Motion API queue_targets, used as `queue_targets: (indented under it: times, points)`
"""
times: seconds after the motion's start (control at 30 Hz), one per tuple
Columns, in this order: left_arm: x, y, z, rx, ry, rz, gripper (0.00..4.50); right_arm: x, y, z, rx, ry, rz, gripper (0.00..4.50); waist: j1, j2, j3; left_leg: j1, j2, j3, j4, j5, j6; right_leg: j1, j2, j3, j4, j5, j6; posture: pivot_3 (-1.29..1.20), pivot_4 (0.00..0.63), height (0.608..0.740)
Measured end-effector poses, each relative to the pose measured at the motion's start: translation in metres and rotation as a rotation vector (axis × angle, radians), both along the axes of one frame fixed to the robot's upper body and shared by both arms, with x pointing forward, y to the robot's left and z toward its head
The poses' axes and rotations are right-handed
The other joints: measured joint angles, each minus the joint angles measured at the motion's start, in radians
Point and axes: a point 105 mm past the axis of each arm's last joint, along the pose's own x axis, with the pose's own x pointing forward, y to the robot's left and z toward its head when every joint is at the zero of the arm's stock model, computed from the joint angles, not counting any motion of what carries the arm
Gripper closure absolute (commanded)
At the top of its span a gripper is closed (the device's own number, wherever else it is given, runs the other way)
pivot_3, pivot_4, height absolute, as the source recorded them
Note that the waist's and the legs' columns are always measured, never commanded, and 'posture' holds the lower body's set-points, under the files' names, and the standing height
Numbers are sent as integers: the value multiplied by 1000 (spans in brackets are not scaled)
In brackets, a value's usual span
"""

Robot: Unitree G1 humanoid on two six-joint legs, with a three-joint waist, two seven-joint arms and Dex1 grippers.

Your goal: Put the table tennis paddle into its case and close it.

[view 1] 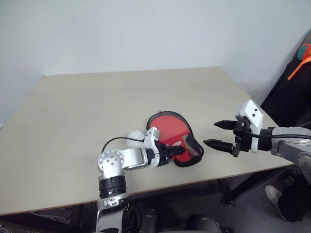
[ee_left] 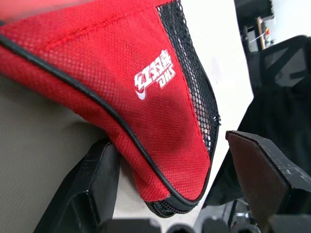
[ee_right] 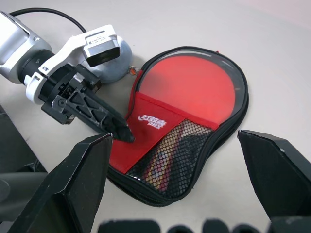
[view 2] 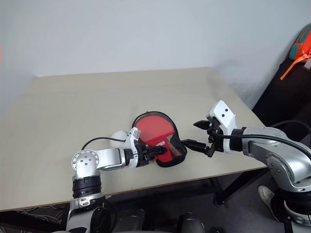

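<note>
Your case (ee_right: 184, 126) lies flat near the front edge of the counter (view 1: 97, 102), with the table tennis paddle (ee_right: 192, 87) already inside it: the red blade shows in the round end and the striped handle sits under the black mesh pocket (ee_right: 170, 155). The cover looks laid over but not zipped, so the closing step is what's left, as I read it

Your left gripper (ee_left: 175, 184) has its 2 fingers apart and straddles the narrow handle end of the case; in the left wrist view the red fabric with the white logo (ee_left: 154, 74) sits between them, though you can't tell whether either finger presses on it. That placement makes sense for pinning the tail down while the zip gets pulled

Your right gripper (view 1: 218, 134) hovers just beside the case on its right, above the counter, fingers spread wide and pointed at the mesh side, holding nothing. It's poised to come in for the edge or the zip pull, which I can't make out from here
</note>
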Motion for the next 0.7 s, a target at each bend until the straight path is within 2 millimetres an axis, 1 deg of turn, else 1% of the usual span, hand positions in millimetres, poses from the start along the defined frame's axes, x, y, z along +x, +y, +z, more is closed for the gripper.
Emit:
queue_targets:
  times: [0.07, 0.33, 0.37, 0.53, 0.63, 0.7]
  points:
    - [0, 2, -1, 17, 4, -6, 1499, 0, 0, 0, -1, -1, -3, 0, -1, 0, 0, 0, 0, -1, 0, 0, 0, 0, 0, 0, 0, 0, 1, 0, 0, 715]
    - [0, 17, -12, 77, 29, -17, 4376, 2, 0, 3, -2, -10, -4, 0, -7, 0, 0, 0, 2, -3, -1, 1, -1, -1, 4, 0, 0, -2, 2, 0, 0, 715]
    - [0, 17, -12, 71, 29, -22, 4467, 2, 0, 3, -2, -11, -4, 0, -7, 0, 0, 0, 2, -3, -1, 1, -1, -1, 4, 0, 0, -2, 2, 0, 0, 715]
    - [-1, 17, -11, 88, 14, -71, 4467, 2, 2, 5, 2, -18, -1, 0, -7, 0, 0, 0, 2, -3, -1, 0, 0, -1, 4, 0, -1, -2, 2, 0, 0, 715]
    - [-5, 16, -8, 81, -2, -132, 4467, 2, 2, 5, 3, -18, -2, 0, -7, 1, 0, -1, 2, -3, -2, 0, -1, -3, 3, 0, -2, -2, 2, 0, 0, 715]
    - [-11, 14, -7, 70, -6, -190, 4467, 3, 2, 5, 4, -19, -1, 0, -6, 1, 1, -3, 2, -3, -3, 3, -5, -5, 3, 1, -2, -2, 2, 0, 0, 715]
